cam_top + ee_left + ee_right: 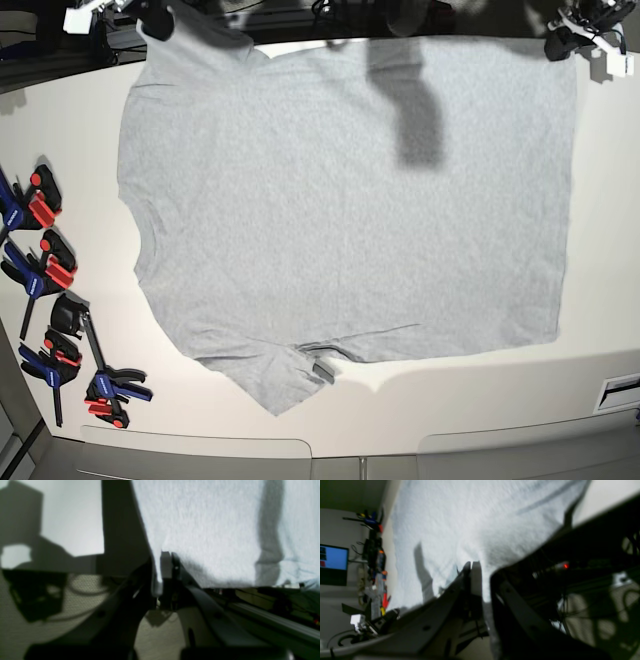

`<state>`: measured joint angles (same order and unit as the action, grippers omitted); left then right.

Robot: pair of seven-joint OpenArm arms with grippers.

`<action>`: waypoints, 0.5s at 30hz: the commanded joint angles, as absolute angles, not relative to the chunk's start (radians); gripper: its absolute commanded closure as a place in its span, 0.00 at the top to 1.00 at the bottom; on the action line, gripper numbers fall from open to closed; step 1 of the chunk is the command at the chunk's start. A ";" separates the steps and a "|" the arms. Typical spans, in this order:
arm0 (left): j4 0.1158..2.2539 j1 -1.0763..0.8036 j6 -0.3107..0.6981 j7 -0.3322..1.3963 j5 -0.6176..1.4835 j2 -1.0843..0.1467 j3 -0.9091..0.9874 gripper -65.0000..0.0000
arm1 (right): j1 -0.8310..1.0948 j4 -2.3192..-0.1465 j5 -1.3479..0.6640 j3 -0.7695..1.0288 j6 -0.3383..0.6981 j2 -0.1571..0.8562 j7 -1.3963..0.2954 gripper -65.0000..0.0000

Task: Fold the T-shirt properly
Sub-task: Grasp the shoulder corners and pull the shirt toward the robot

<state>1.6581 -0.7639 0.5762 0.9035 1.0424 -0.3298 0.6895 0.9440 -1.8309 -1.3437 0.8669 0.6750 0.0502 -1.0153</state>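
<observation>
The left pincer (166, 566) is clenched on the edge of the T-shirt (212, 530), a thin fold of grey cloth being pinched between its fingers. In the base view this pincer (572, 30) is seen at the far right corner of the garment. The right pincer (472, 577) is likewise clenched on the T-shirt (475, 520), the cloth being drawn up into its closed fingers; in the base view it (150, 18) is found at the far left corner, by the sleeve. The T-shirt (350, 200) is spread flat and plain side up over the white worktop (600, 360), with its far edge held at both corners. Along the worktop's left edge a row of red, blue and black clamps (50, 300) is laid. No container can be made out.
</observation>
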 commanded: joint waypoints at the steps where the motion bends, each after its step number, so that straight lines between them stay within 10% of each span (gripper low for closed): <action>1: 1.685 -0.783 0.580 0.898 1.058 -0.344 0.700 0.00 | 0.963 -1.851 -1.373 0.878 0.693 0.058 -1.002 0.00; 15: 1.724 -0.817 0.580 0.905 1.049 -0.344 0.789 0.00 | 1.000 -1.853 -1.396 0.879 0.693 0.059 -1.052 0.00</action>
<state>1.7088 -0.8055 0.5766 0.9176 1.0348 -0.3302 0.7792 0.9833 -1.8359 -1.3663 0.8669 0.6754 0.0502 -1.0660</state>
